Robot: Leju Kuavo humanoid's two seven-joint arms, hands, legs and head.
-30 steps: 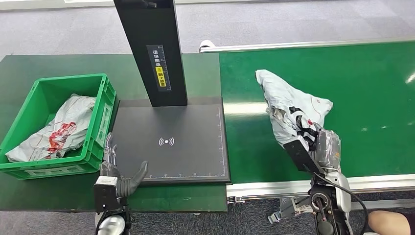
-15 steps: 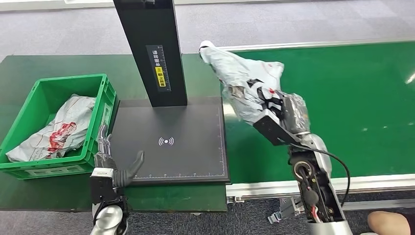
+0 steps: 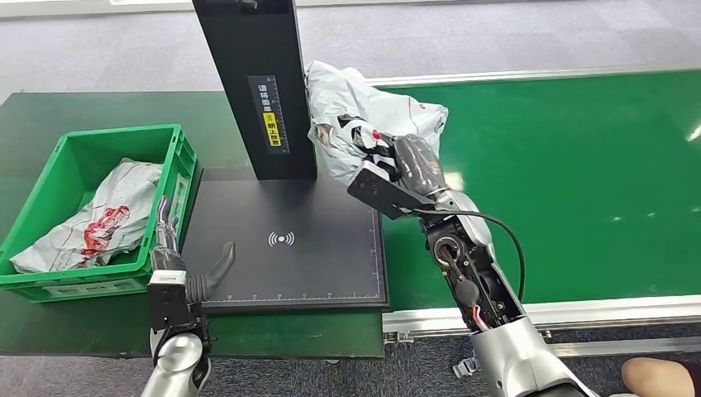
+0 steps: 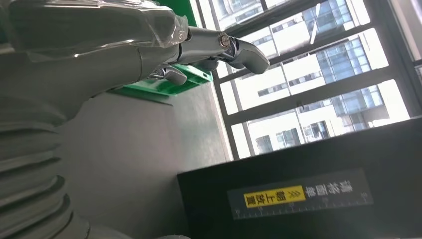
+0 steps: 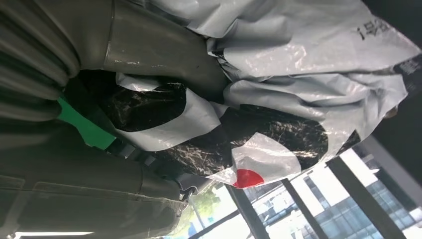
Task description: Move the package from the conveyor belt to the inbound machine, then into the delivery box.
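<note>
Crumpled grey plastic mailer package point(image 3: 364, 124) with black and red printed patches, gripped in the right hand point(image 3: 409, 165) and held up off the surface, just beside the black upright post point(image 3: 256, 87) of the inbound machine, above the far right corner of its flat black scanning plate point(image 3: 285, 240). Bunched and creased all over, glossy, with one end rising toward the post and the other spreading over the edge of the green conveyor belt point(image 3: 579, 165). Seen close from the right wrist: grey film folded around wide black areas and a small red spot point(image 5: 244, 177), pressed against the grey thumb point(image 5: 164, 45). Fingers closed around the bag's middle. Left hand point(image 3: 178, 265) low at the near left corner of the plate, holding nothing, fingers apart, thumb point(image 3: 219, 260) over the plate's edge, the others pointing up beside the green plastic crate point(image 3: 161, 136). Inside that crate, on the dark green table point(image 3: 83, 107) left of the machine: one more grey crumpled mailer bag point(image 3: 91, 219) with red print, lying across the bottom.
</note>
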